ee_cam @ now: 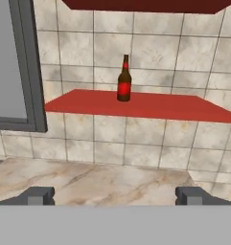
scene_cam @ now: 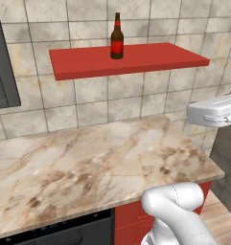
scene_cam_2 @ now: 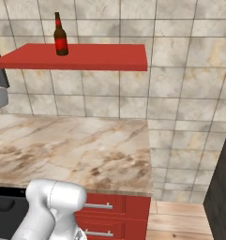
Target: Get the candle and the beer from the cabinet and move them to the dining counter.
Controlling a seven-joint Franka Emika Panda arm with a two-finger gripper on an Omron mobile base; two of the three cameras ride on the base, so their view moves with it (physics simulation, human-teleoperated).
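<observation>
The beer (scene_cam: 117,37) stands upright on the red shelf (scene_cam: 150,60), about midway between the front and back edges. The shelf is fixed to the wall, above the marbled worktop (scene_cam: 88,162). No candle stands on the shelf.

Hand view: the claw (ee_cam: 115,195) is open, the two dark fingertips (ee_cam: 38,195) stand far apart at the bottom w/ nothing between them. The claw is well apart from the bottle and no lower than the shelf. This view also shows the dark underside of a second red board (ee_cam: 145,5) higher up, and a grey wall cabinet (ee_cam: 28,67) at left.

Left base view: the same cabinet shows as a dark strip at the left edge, a white arm part (scene_cam: 215,111) comes in from the right, and a black appliance front (scene_cam: 54,232) sits under the worktop.

Right base view: the beer (scene_cam_2: 61,35) is toward the left part of the shelf. Red drawers (scene_cam_2: 116,213) w/ silver handles are below the worktop, wood floor (scene_cam_2: 177,220) at right, and a dark tall panel (scene_cam_2: 220,187) at the right edge.

Worktop is beige-brown w/ darker veins; wall tiles are grey-beige.
</observation>
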